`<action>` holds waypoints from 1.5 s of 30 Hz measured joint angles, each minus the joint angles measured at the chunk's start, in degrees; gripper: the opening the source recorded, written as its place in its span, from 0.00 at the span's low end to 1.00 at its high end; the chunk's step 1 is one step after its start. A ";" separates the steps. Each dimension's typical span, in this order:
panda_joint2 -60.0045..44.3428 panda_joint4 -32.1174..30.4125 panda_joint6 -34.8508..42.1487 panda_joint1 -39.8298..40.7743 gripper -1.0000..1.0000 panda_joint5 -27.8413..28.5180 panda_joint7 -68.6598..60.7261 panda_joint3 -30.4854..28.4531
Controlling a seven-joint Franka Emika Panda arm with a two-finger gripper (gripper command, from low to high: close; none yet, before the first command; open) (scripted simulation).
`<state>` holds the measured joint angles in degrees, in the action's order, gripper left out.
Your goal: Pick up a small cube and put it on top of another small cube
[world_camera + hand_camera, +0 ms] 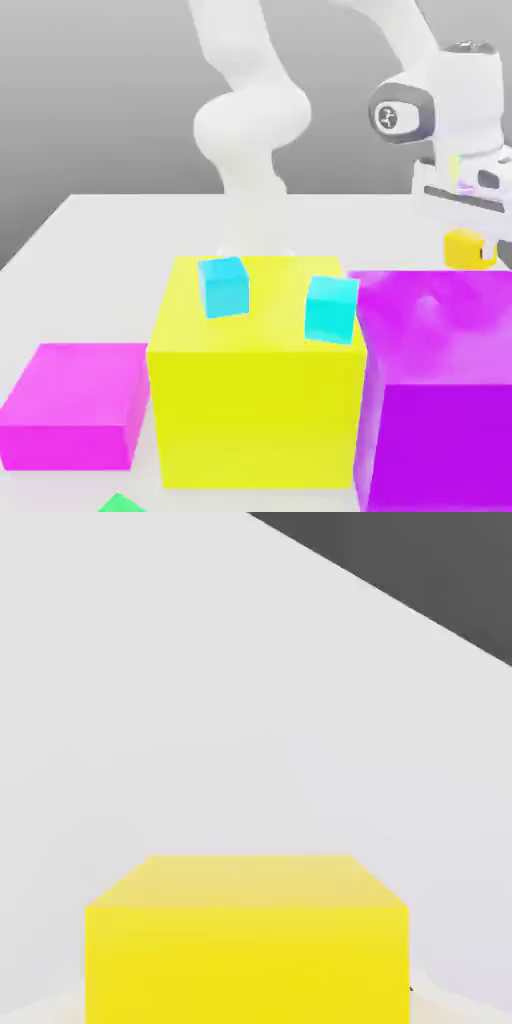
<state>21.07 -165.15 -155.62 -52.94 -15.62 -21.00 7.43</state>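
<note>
In the exterior view, a low magenta block lies on the white table at the far left. Just beside it, toward the exterior view's right, stands the big yellow block. Two small cyan cubes rest on its top face, apart from each other: the first cyan cube near the back-left area, the second cyan cube near the right edge, slightly tilted. A green object shows partly at the lower edge. To the right of the yellow block stands a tall purple block, touching or nearly touching it. Behind the purple block, the gripper hangs from the white arm, fingers pinched on the small yellow-orange cube, held clear of the purple surface. In the hand view, the small yellow-orange cube sits close in front of the camera, above the white table.
</note>
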 joint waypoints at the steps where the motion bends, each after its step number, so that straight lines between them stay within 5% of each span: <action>1: 0.54 0.44 0.54 0.68 0.00 -0.04 2.35 0.67; 4: 1.43 2.51 2.53 4.38 0.00 1.60 9.93 2.42; 10: -2.04 11.22 8.86 20.16 0.00 14.27 25.61 3.75; 22: -13.87 30.09 24.23 40.81 0.00 37.22 42.47 -3.93; 45: -30.75 40.04 25.35 55.18 0.00 25.79 -1.12 -10.65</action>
<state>-9.68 -125.11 -130.26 2.24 10.17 -22.12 -3.22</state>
